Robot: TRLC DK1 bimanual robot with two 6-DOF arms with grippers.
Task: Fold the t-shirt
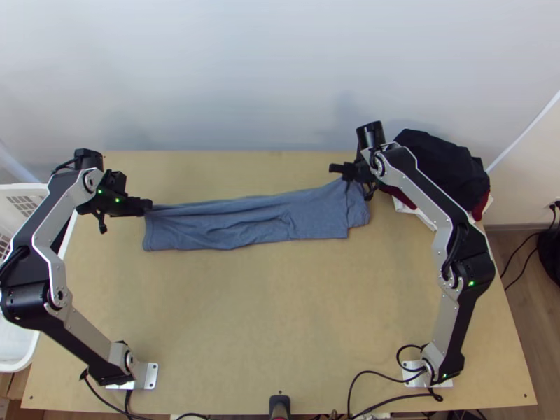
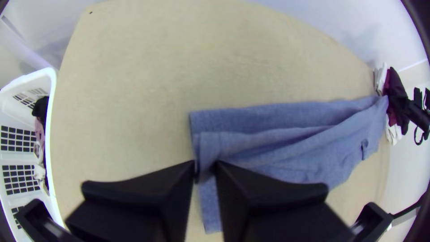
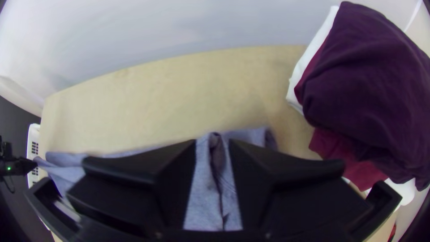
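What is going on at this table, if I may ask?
Two robot arms are working on a blue t-shirt, lying in a long, wrinkled strip. The left gripper pinches one end. The right gripper is at the other end; it grips the cloth. Beside it sits a clothes pile.

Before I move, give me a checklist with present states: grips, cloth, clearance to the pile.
1. Left hand gripping the t-shirt: ok, cloth pinched between its fingers at the left end.
2. Right hand gripping it: ok, cloth caught near the far corner of the right end.
3. Cloth smooth: not ok, creases run along the strip.
4. Right end squared up: not ok, one part juts past the near edge's corner.
5. Hidden layers flat: cannot tell.
6. Clothes pile apart from the cloth: ok, bare table between them.
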